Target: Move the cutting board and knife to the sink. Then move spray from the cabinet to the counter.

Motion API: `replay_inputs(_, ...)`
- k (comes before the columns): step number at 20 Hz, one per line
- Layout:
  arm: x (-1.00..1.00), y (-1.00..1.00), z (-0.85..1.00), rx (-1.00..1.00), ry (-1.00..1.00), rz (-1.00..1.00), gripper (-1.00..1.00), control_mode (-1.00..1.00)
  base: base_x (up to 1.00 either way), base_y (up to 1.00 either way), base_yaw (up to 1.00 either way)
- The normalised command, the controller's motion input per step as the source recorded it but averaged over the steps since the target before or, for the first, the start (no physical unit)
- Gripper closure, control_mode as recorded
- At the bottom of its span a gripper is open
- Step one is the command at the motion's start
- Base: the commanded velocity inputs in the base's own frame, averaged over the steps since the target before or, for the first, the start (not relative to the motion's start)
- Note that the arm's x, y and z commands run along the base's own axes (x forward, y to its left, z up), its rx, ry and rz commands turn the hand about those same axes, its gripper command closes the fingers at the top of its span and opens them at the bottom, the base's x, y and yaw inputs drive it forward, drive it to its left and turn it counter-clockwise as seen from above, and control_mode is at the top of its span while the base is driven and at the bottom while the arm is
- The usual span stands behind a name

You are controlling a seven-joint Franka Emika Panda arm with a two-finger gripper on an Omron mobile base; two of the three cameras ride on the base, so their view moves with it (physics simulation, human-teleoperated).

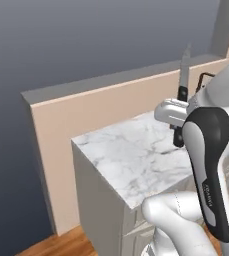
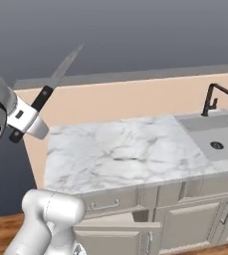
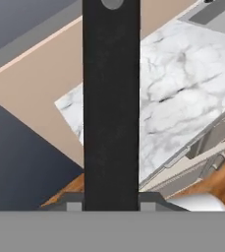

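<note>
Gripper point(image 2: 27, 119) clamping knife point(image 2: 56, 82) aloft, sink point(image 2: 216, 133) in right base view

Knife point(image 2: 50, 89): long and slim, black handle, grey blade. Clamped by its handle between the fingers of the gripper point(image 3: 111, 205), lifted clear of the counter point(image 2: 125, 149). Blade runs up and away from the gripper, tilted in the right base view, tip uppermost. Handle crosses the middle of the hand view as a broad dark bar.

Counter: white marble with grey veins, below and ahead of the gripper.

Sink point(image 2: 215, 137): grey basin set in the counter, well apart from the gripper.
</note>
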Motion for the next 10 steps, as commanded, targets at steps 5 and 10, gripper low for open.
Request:
replay_inputs(5, 0.00, 0.00, 0.00, 0.00, 0.00, 0.00, 1.00, 1.00, -0.07, -1.00, 0.47)
replay_inputs(10, 0.00, 0.00, 0.00, 0.00, 0.00, 0.00, 1.00, 1.00, 0.12, -1.00, 0.46)
